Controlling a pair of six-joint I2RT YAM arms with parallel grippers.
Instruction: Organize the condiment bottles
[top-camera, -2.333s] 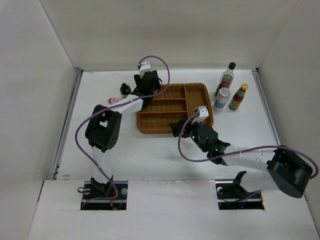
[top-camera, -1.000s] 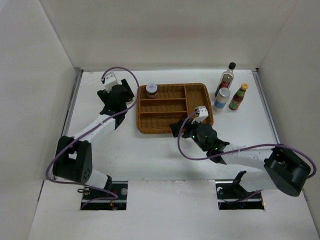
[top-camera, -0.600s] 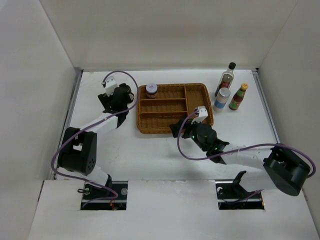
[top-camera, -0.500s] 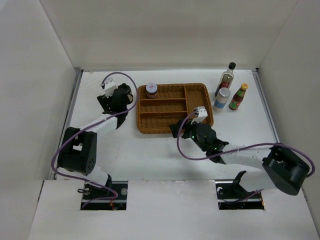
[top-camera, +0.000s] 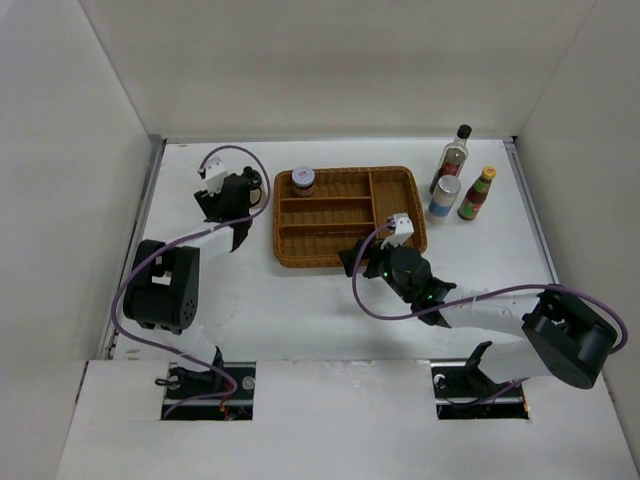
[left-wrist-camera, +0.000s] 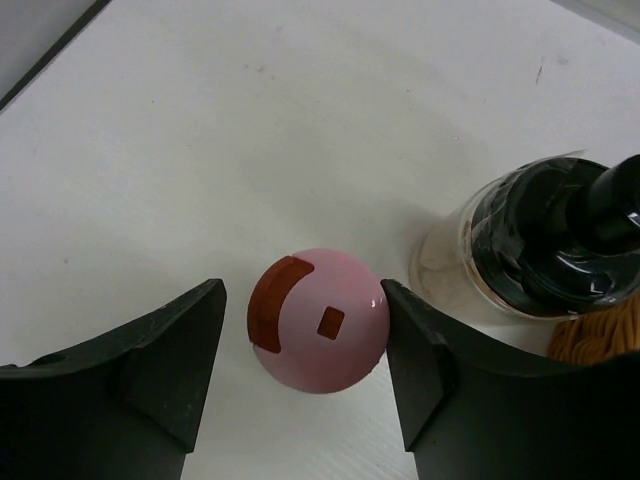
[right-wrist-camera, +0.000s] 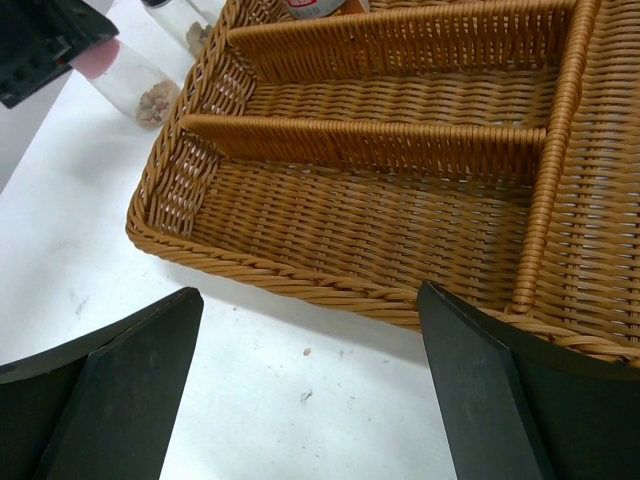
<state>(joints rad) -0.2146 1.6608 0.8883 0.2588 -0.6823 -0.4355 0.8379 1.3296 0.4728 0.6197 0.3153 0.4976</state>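
A pink-lidded jar (left-wrist-camera: 318, 320) stands on the white table between the fingers of my left gripper (left-wrist-camera: 303, 285). The right finger touches the lid and a narrow gap shows at the left finger, so the gripper is still open. A short black-capped bottle (left-wrist-camera: 555, 240) stands just right of it. The white-lidded jar (top-camera: 303, 181) sits in the far left compartment of the wicker basket (top-camera: 340, 262). At the far right stand the tall clear bottle (top-camera: 455, 155), the silver-lidded jar (top-camera: 444, 197) and the red sauce bottle (top-camera: 478, 194). My right gripper (right-wrist-camera: 310, 293) hangs open before the basket's near edge.
White walls enclose the table on three sides. The basket's rim (right-wrist-camera: 300, 285) lies right in front of my right fingers. Purple cables loop from both arms over the table. The left arm (top-camera: 165, 285) stretches along the left side.
My left gripper has moved away from the basket and brought its jaws around the pink-lidded jar. The right arm has stayed still.
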